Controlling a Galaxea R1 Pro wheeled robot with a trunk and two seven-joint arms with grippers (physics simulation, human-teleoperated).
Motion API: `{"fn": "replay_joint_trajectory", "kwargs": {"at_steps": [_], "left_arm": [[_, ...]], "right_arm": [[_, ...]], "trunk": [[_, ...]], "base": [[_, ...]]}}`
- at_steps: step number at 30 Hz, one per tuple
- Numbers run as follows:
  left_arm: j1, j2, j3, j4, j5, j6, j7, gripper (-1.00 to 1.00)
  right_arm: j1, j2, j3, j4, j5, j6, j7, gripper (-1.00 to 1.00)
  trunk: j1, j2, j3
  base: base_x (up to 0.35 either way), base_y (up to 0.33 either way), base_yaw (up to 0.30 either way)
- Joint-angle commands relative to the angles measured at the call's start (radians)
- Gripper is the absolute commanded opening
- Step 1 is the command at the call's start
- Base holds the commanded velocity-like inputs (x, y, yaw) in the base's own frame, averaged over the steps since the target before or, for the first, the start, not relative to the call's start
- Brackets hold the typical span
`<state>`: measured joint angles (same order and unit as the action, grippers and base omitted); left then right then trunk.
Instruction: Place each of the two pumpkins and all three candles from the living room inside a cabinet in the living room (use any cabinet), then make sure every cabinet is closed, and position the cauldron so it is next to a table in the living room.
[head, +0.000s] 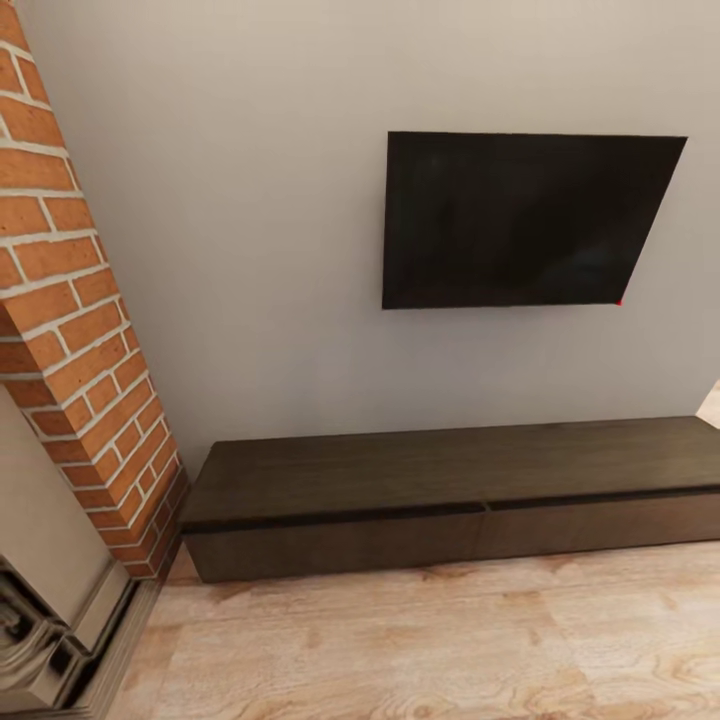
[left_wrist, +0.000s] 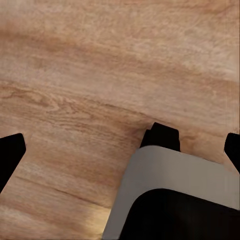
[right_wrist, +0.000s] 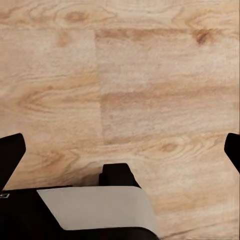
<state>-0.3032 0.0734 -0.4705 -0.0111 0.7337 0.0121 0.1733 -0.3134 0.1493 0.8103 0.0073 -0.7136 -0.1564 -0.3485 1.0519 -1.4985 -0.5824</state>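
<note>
While shut, cabinet (head: 450, 500) against wall (head: 250, 250) (under television (head: 525, 220))

A long low cabinet (head: 450, 495) of dark-brown wood with a matt, faintly grained top and plain smooth drawer fronts stands against a smooth, matt pale-grey painted wall (head: 250, 250). On the wall hangs a television (head: 525, 220) with a black screen of slight sheen. Beside the cabinet rises a column of rough orange-red brick (head: 70, 330) with pale mortar joints. The floor (head: 450, 640) is light wood planking with visible grain and knots and a soft satin finish. In the wrist views, over the same floor, robot parts (left_wrist: 175, 180) look like smooth matt grey and black plastic.
</note>
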Motion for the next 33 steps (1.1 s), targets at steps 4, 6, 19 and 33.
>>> {"fn": "replay_joint_trajectory", "kwargs": {"at_steps": [4, 6, 19, 33], "left_arm": [[0.014, 0.001, -0.008, -0.001, 0.007, -0.001, 0.003, 1.00], [0.023, 0.005, -0.009, -0.001, 0.007, -0.002, 0.003, 1.00], [0.044, 0.010, -0.019, -0.001, -0.030, -0.015, 0.005, 1.00], [0.044, 0.008, -0.015, -0.001, -0.024, -0.014, 0.003, 1.00]], "right_arm": [[0.009, 0.000, 0.009, 0.006, -0.011, -0.003, 0.005, 1.00], [0.010, 0.000, 0.009, 0.017, -0.009, -0.006, 0.007, 1.00], [0.011, -0.007, 0.015, 0.024, 0.000, 0.028, 0.042, 1.00], [0.011, -0.118, 0.010, 0.026, -0.014, 0.053, 0.032, 1.00]], "trunk": [[-0.016, 0.028, 0.012], [-0.023, 0.042, 0.018], [-0.039, 0.070, 0.031], [-0.039, 0.070, 0.031]], "base": [[0.000, 0.000, 0.000], [0.000, 0.000, 0.000], [0.000, 0.000, 0.000], [0.000, 0.000, 0.000]]}}
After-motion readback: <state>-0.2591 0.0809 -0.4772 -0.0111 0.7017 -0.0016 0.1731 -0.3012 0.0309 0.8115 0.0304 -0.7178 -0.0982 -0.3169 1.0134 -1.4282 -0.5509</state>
